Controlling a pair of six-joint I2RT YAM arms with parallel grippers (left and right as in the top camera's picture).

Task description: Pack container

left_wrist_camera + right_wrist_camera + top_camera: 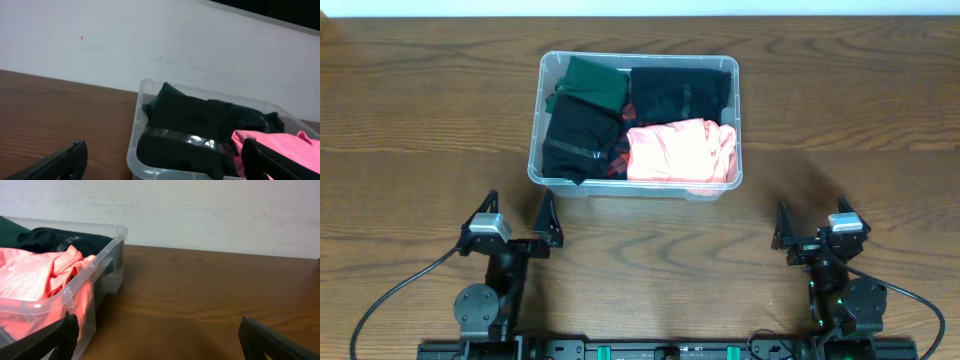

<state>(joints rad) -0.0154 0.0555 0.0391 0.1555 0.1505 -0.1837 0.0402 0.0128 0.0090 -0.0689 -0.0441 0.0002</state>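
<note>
The clear plastic container (pixel 638 58) stands mid-table, filled with folded clothes: a green garment (pixel 595 82), a black one (pixel 680 92), another black one (pixel 578 138) and a salmon-pink one (pixel 678 150), with red plaid cloth (pixel 618 152) between them. My left gripper (pixel 517 215) is open and empty, just in front of the container's front left corner. My right gripper (pixel 812 222) is open and empty, off the front right corner. In the left wrist view the container (pixel 134 150) sits ahead and to the right, reaching past the right finger of the left gripper (pixel 162 160). The right gripper (pixel 159 335) faces bare wood, with the container (pixel 70 291) at its left.
Brown wooden table (pixel 860 120) on all sides of the bin. A white wall (pixel 210 210) runs along the far edge. Both arm bases and their cables (pixel 390 295) sit along the near edge.
</note>
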